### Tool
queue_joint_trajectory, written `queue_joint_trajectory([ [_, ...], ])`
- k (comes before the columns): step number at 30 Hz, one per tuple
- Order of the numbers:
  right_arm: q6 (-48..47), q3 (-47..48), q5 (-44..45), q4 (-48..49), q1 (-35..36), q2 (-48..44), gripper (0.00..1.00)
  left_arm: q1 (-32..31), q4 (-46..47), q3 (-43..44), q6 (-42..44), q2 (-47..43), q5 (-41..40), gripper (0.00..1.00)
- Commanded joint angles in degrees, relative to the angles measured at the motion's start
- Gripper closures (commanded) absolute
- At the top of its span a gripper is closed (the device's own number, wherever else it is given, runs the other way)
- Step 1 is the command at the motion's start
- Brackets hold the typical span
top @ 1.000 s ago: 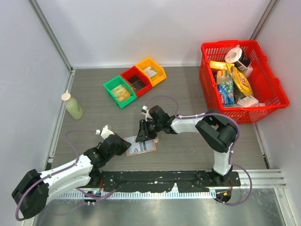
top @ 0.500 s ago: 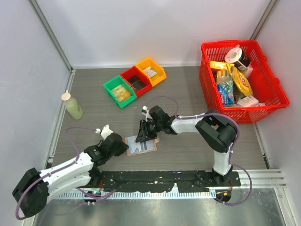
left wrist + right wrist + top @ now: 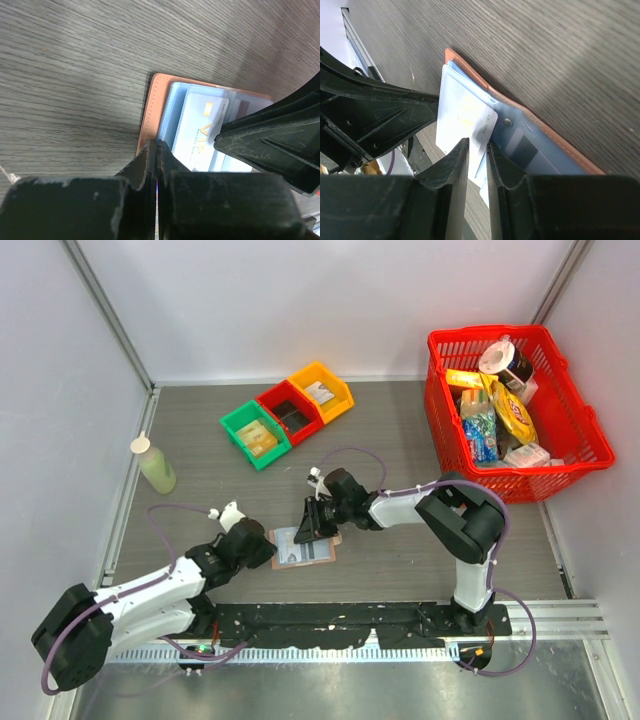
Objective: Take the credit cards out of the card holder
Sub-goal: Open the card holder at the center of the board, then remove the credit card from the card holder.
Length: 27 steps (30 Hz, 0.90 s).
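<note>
Over the last second the right gripper [image 3: 312, 524] has slid slightly toward the lower right of the top view. The left arm has crept in behind the left gripper [image 3: 252, 545], and the card holder [image 3: 303, 550] has barely moved. I read this as the pull still to come, since no card is free yet. The holder lies open on the bench [image 3: 400, 560], just below the centre of the top view. The left gripper is clamped on its tan edge, pinning it. The right gripper is still part open around a pale credit card [image 3: 485, 127] that sticks partway out of the clear sleeves. Higher in the frame, the green bin [image 3: 228, 423], red bin [image 3: 265, 398] and yellow bin [image 3: 345, 390] hold small items. The red basket [image 3: 470, 335] at upper right is full of groceries.
</note>
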Motion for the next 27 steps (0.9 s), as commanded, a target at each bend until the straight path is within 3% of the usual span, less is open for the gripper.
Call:
queue_joint_trajectory([
  [1, 3.1, -3.2, -3.1, 7.4, -0.4, -1.7, 0.75, 0.1, 0.0, -0.1, 1.0, 2.1, 1.5, 1.0],
  [9, 2.4, -2.9, -2.0, 6.2, -0.7, -1.3, 0.75, 0.1, -8.3, 5.0, 3.3, -5.8, -1.7, 0.95],
  [13, 1.9, -2.8, -1.6, 5.7, -0.8, -1.3, 0.75, 0.1, -8.2, 6.6, 3.5, -7.0, -0.1, 0.94],
  [27, 2.3, -3.2, -2.0, 7.0, -0.8, -1.5, 0.75, 0.1, 0.5, 3.0, 3.4, 6.3, 1.9, 1.0],
])
